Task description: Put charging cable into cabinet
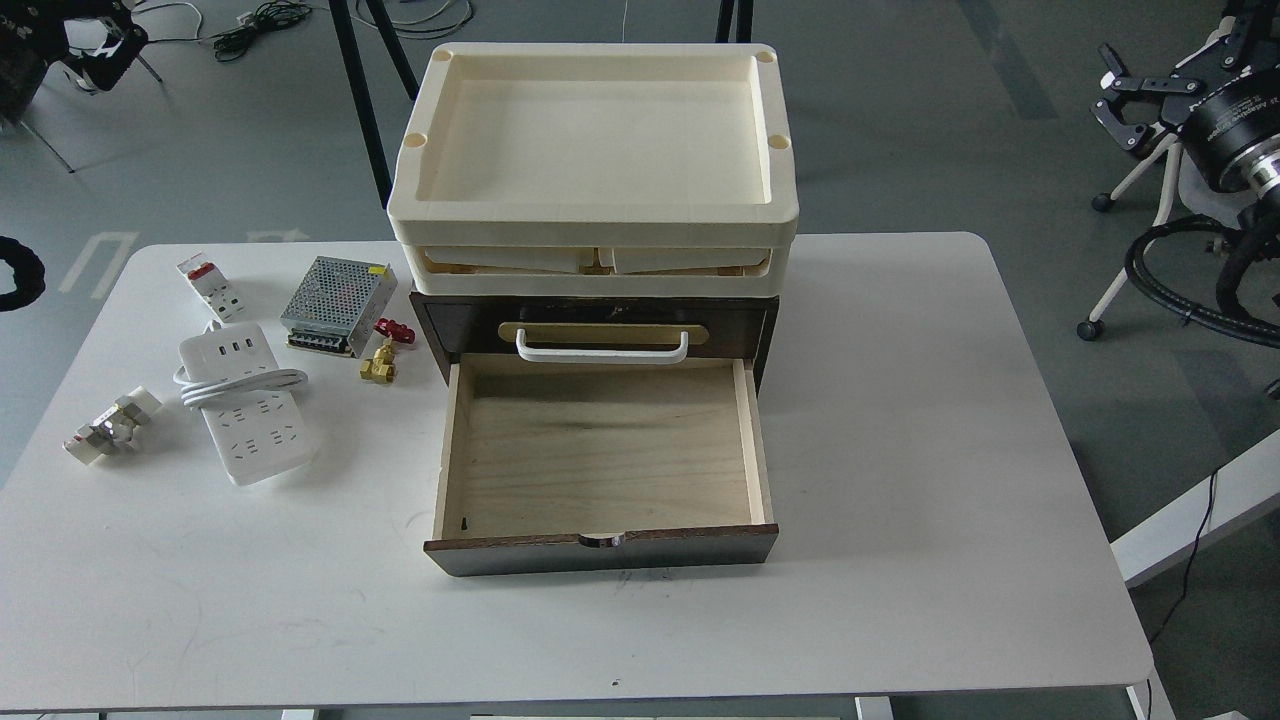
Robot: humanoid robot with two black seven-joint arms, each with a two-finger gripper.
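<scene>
Head view shows the charging cable (pixel 245 405), a white power strip with its thick cord looped across the middle, lying flat on the white table (pixel 950 450) to the left of the cabinet (pixel 595 330), well apart from both arms. The cabinet's drawer (pixel 600 455) stands pulled out and bare inside.

The right gripper (pixel 1128 108) hangs off the table at upper right, its fingers spread apart. The left gripper (pixel 100 50) is a dark shape at upper left; I cannot tell whether it is wide or closed.

Likely trouble: the loose cord could slip off during a lift and snag the drawer wall, and the metal power-supply box (pixel 335 292), brass valve (pixel 380 362) and small white socket (pixel 212 287) crowd the approach.

Faint lettering rings the right arm's black housing, too small to read.
</scene>
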